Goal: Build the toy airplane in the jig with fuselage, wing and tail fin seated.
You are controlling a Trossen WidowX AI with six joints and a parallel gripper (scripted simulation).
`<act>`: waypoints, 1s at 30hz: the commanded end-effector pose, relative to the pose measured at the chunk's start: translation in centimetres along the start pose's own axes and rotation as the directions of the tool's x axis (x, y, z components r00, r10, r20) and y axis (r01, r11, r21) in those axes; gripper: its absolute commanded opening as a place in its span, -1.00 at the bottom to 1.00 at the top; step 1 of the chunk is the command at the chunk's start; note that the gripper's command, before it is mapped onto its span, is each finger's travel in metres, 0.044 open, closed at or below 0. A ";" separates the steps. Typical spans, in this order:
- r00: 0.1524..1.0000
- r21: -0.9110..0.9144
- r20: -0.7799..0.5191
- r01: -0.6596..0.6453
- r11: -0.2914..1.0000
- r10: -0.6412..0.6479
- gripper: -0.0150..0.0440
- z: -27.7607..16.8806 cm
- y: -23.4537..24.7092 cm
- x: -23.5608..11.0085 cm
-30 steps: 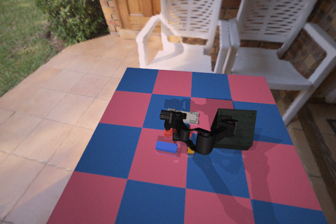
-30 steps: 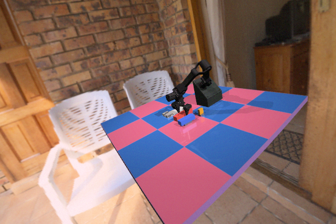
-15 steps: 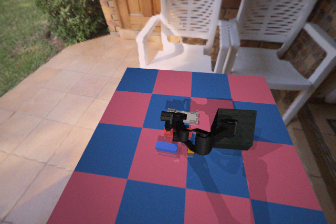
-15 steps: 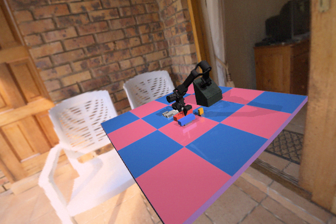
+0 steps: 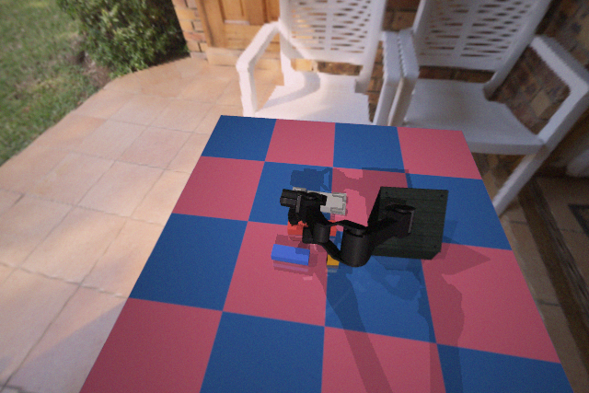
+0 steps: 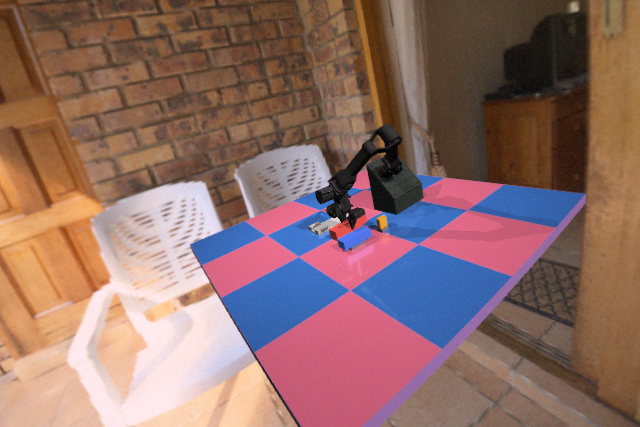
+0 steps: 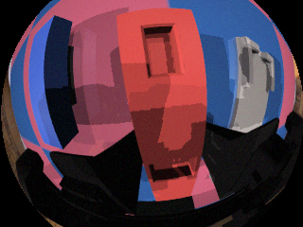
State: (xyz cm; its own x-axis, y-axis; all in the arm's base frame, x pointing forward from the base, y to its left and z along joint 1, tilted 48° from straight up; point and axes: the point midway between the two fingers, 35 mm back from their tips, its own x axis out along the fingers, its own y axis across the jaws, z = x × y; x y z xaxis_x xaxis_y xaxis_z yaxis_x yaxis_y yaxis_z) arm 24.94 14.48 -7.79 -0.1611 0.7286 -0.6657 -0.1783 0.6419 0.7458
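Observation:
The red fuselage has its two sockets facing up. My gripper is shut on the fuselage, one finger on each long side, between the two sockets. Whether the fuselage is off the table I cannot tell. The grey jig cradle lies beside it, partly hidden by the arm in the top view. The blue wing lies on the fuselage's other side. The small yellow-orange tail fin stands near the fuselage's base-side end.
The arm reaches over the parts from its dark base block. The parts are on a blue and pink checked table. White chairs stand beyond the table edge.

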 end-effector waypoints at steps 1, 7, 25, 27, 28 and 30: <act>1.000 -0.014 0.020 0.010 1.000 -0.010 -0.49 0.8 -0.2 -1.3; 1.000 -0.014 0.021 0.016 1.000 -0.015 -0.49 1.0 -0.3 -3.0; 1.000 -0.013 0.019 0.018 1.000 -0.017 -0.49 0.9 -0.4 -8.4; 1.000 -0.014 0.019 0.017 1.000 -0.016 -0.49 0.8 -0.3 -9.0; 1.000 -0.014 0.019 0.016 1.000 -0.016 -0.49 0.8 -0.3 -9.3; 1.000 -0.014 0.019 0.015 1.000 -0.014 -0.49 0.7 -0.2 -10.0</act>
State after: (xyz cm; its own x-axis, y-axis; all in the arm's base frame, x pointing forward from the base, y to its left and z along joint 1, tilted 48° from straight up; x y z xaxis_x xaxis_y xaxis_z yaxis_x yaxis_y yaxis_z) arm 26.77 7.95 -2.09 -0.1548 0.7261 -0.6699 -0.1789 0.6463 0.7419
